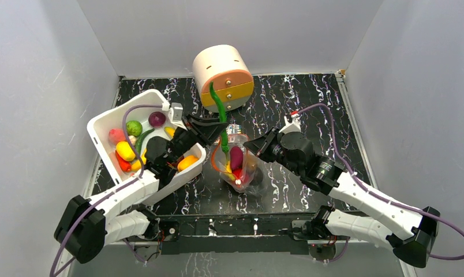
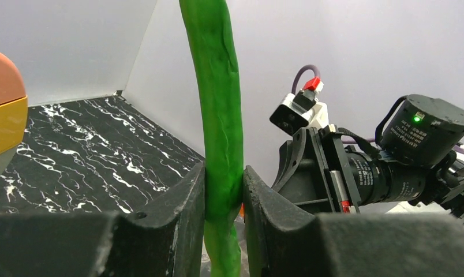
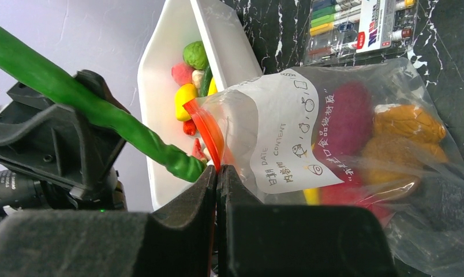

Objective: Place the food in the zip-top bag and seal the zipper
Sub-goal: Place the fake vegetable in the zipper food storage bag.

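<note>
Along the bottom of the overhead view, both arm bases sit at the near edge of the table point(image 1: 316, 104), a black slab veined with white like marble.

A little further in, at centre frame, the zip-top bag point(image 1: 245, 175) stands crumpled on that slab. A purple piece point(image 1: 236, 157) and red and yellow bits show through the clear plastic. My right gripper point(image 3: 218, 173) comes in from the right with its fingers clamped flat together, pinching the zipper point(image 3: 208, 130) at the bag's mouth. My left gripper point(image 2: 224, 190) reaches from the left and is clenched on a long green pod point(image 1: 218, 104), held upright. The pod's lower tip is at the bag's mouth, though I can't tell whether it has passed the strip.

Left of centre, the white bin point(image 1: 97, 138) lies on the slab at an angle, holding a yellow piece point(image 1: 126, 151), a green ball point(image 1: 134, 128) and a dark purple ball point(image 1: 157, 119). In the right wrist view a pack of pens point(image 3: 362, 20) lies flat at upper right, just past the bag.

At the far edge, top centre, stands a round cream box point(image 1: 218, 66) with orange and yellow drawer fronts. Plain pale grey walls point(image 1: 45, 86) close in the left, back and right sides.
</note>
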